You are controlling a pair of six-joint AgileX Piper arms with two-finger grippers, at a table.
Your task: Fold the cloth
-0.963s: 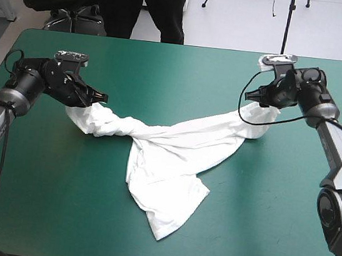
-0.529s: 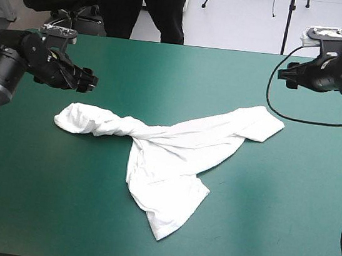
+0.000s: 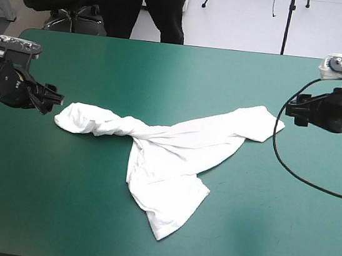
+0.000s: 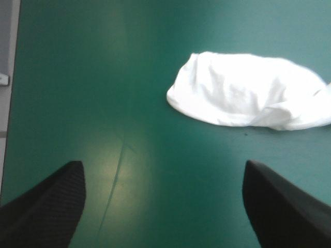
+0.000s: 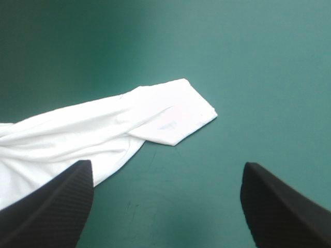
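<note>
The left pincer, two black fin-shaped fingers, hangs spread wide and empty just beside the twisted end of the white short-sleeved T-shirt. The shirt lies sprawled and part-rolled across the middle of the teal-green covered surface. The right pincer gapes empty near the flat sleeve end. Gripping that rope-like twist as it lies would likely lock it into any fold, leaving a lumpy bundle.
</note>
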